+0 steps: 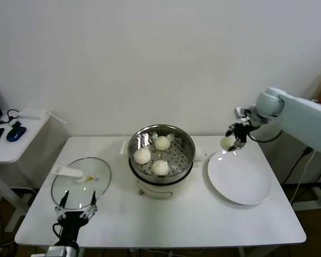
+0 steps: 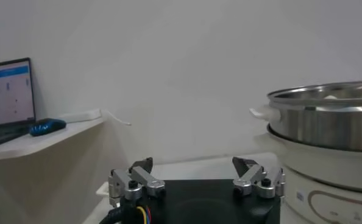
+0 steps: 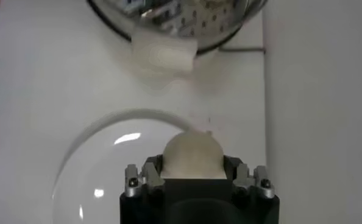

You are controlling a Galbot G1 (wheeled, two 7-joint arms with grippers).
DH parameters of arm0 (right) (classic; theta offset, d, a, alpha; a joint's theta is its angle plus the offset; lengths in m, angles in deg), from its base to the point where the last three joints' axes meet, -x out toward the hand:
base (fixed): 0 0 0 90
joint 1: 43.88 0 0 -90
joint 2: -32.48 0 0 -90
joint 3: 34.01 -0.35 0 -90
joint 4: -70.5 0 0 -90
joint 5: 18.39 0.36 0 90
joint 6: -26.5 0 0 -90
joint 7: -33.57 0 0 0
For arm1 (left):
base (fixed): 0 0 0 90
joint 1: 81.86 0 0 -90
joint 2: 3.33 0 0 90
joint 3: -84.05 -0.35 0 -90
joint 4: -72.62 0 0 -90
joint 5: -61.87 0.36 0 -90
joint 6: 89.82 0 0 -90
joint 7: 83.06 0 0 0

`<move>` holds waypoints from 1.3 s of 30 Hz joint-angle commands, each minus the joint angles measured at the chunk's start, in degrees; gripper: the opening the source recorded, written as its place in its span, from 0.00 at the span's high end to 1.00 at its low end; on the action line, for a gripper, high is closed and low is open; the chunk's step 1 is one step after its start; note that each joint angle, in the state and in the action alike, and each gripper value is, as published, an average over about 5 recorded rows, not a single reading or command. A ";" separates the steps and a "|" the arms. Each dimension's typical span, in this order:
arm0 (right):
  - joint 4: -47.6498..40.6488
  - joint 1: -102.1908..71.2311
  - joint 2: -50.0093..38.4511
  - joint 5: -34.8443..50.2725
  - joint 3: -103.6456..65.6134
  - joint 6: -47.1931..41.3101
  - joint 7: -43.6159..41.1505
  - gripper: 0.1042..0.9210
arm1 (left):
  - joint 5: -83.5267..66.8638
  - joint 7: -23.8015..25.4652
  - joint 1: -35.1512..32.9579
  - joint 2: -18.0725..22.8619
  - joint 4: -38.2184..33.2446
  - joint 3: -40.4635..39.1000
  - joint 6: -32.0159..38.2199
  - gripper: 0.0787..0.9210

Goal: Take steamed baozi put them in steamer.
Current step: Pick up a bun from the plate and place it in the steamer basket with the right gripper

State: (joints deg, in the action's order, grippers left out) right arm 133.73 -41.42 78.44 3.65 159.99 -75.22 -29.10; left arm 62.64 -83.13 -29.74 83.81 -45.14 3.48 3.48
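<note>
Nearest the head camera, the left gripper (image 1: 77, 206) hovers above the desk's (image 1: 166, 219) front edge, fingers spread apart, beside the glass lid (image 1: 81, 181). Three steamed baozi (image 1: 142, 156) (smooth, round, pale cream) sit on the perforated tray inside the steamer (image 1: 161, 140). A fourth bun (image 1: 227, 142) is clamped in the right gripper (image 1: 230, 142), lifted above the white plate's (image 1: 238, 179) far rim.

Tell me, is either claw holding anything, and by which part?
The right claw pinches a steamed baozi by its sides, lifted over the white plate. The left claw is open, holding nothing.
</note>
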 commanded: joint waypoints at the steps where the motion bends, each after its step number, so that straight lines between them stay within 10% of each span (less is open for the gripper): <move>1: 3.02 17.42 12.20 19.75 15.45 -3.90 1.11 0.32 | 0.13 -0.06 0.17 0.79 -1.41 -1.37 0.11 0.12; 39: -2.65 1.11 24.15 13.55 13.48 -5.20 4.70 0.26 | -0.19 -0.20 0.52 0.61 -2.67 -2.05 -0.26 0.12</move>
State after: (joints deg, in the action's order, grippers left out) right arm 132.12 -38.06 101.61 18.44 173.01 -80.41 -24.63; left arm 62.49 -83.33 -29.35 84.30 -47.97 1.65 3.28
